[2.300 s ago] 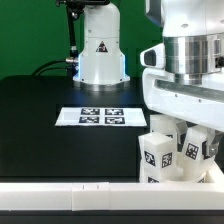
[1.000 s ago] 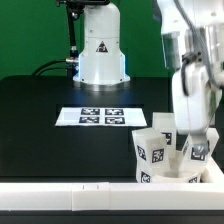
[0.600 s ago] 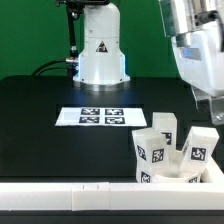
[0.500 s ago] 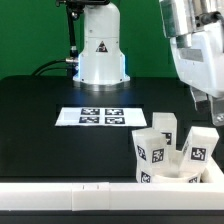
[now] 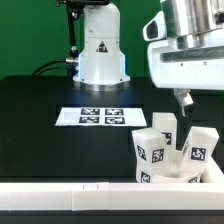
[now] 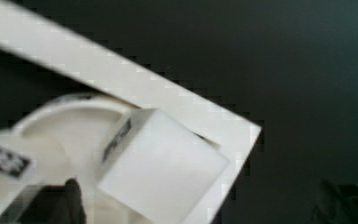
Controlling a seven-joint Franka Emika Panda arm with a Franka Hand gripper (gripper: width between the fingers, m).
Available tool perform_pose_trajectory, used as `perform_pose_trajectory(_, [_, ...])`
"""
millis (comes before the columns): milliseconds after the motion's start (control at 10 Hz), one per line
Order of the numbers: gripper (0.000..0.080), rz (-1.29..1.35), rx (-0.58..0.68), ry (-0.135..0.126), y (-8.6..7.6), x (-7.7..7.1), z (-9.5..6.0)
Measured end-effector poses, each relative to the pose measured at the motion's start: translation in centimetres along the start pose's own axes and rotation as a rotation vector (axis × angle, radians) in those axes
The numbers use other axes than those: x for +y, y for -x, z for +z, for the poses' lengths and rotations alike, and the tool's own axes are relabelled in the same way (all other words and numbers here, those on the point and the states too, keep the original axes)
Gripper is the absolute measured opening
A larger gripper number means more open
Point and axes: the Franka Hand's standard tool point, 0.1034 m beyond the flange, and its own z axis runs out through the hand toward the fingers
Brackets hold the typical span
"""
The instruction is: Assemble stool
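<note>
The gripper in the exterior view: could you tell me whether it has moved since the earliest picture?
Yes. The gripper has risen off the stool parts and now hangs above them, judged against the marker board.

Black matte tabletop (image 5: pixel 40 120) fills most of scene. Green backdrop wall (image 5: pixel 30 35) behind, evenly lit. Marker board (image 5: pixel 102 117), flat white strip with four black-and-white tags, lies mid-table. Long white edge bar (image 5: pixel 60 192) runs along near table edge. Black cables (image 5: pixel 55 66) trail at table's far side. Soft light, faint sheen on tabletop.
</note>
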Motion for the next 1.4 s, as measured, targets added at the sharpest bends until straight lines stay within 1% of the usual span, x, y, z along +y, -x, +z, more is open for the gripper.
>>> perform_pose_trajectory(100, [0.0649, -0.224, 0.0, 0.003, 0.6, 0.1, 0.3])
perform_pose_trajectory(200, [0.0649, -0.37, -0.009, 0.015, 1.3, 0.4, 0.8])
perform_pose_trajectory(400, [0.0649, -0.47, -0.008, 0.019, 1.1, 0.6, 0.8])
perform_pose_trajectory(600, [0.0649, -0.64, -0.002, 0.033, 0.9, 0.7, 0.8])
perform_pose_trajectory(700, [0.0649, -0.828, 0.005, 0.056, 1.0, 0.6, 0.9])
perform_pose_trajectory(800, [0.0649, -1.068, -0.016, 0.086, 0.9, 0.9, 1.0])
perform_pose_trajectory(900, [0.0649, -1.28, -0.073, 0.154, 0.9, 0.9, 1.1])
perform_pose_trajectory(1000, [0.0649, -1.334, -0.041, 0.148, 0.5, 0.4, 1.0])
perform_pose_trajectory(1200, [0.0649, -1.413, -0.051, 0.153, 0.3, 0.8, 1.1])
perform_pose_trajectory(1300, [0.0649, -1.513, -0.057, 0.164, 0.1, 0.9, 1.1])
perform_pose_trajectory(1400, [0.0649, -1.699, -0.077, 0.196, -0.3, 1.3, 1.4])
